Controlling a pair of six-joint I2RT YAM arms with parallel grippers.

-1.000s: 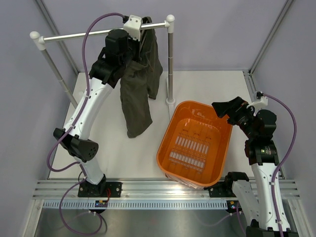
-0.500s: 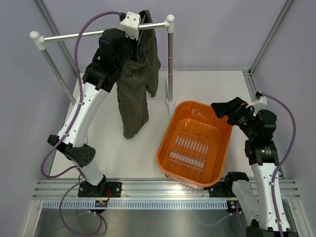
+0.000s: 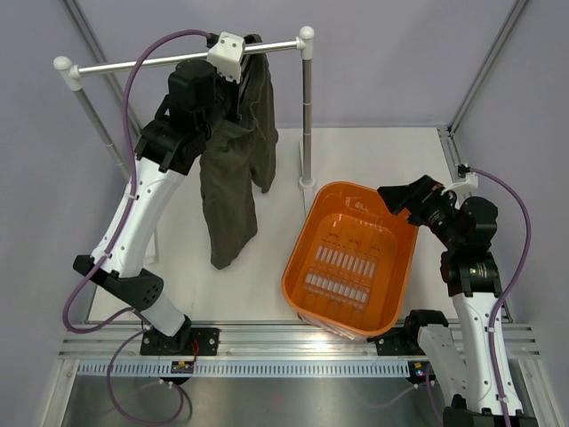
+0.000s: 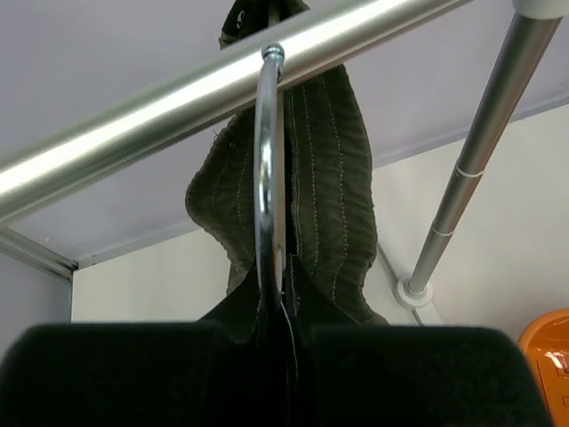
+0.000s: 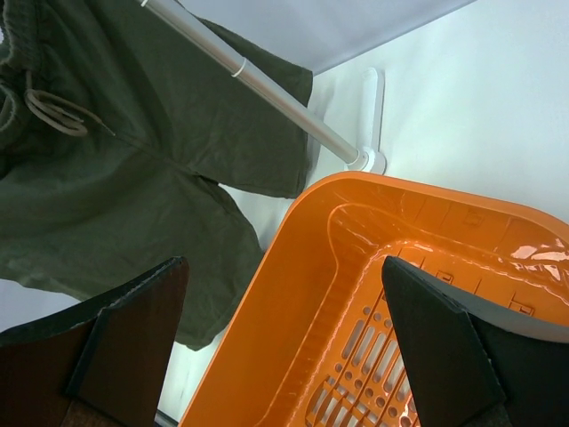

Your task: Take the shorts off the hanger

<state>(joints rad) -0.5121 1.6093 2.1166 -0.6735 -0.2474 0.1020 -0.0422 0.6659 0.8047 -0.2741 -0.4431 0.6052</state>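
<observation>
The dark olive shorts (image 3: 233,173) hang from the hanger, off the silver rail (image 3: 160,60), with both legs dangling over the white table. Only the hanger's metal hook (image 4: 266,151) and a strip of its body show, the hook off the rail (image 4: 160,133); the rest of the hanger is hidden in cloth. My left gripper (image 3: 242,76) sits just under the rail, shut (image 4: 284,356) on the base of the hook. My right gripper (image 3: 404,197) hovers open (image 5: 284,267) over the far right rim of the orange basket (image 5: 356,294), apart from the shorts (image 5: 116,178).
The orange basket (image 3: 351,258) stands right of the shorts. The rail's right post (image 3: 307,107) and its foot rise between the shorts and the basket. A slanted left post (image 3: 102,133) runs behind my left arm. Grey walls close in the back and sides.
My left arm has moved left, taking the hook and the shorts with it; the legs now hang further left. The right arm has not moved.
</observation>
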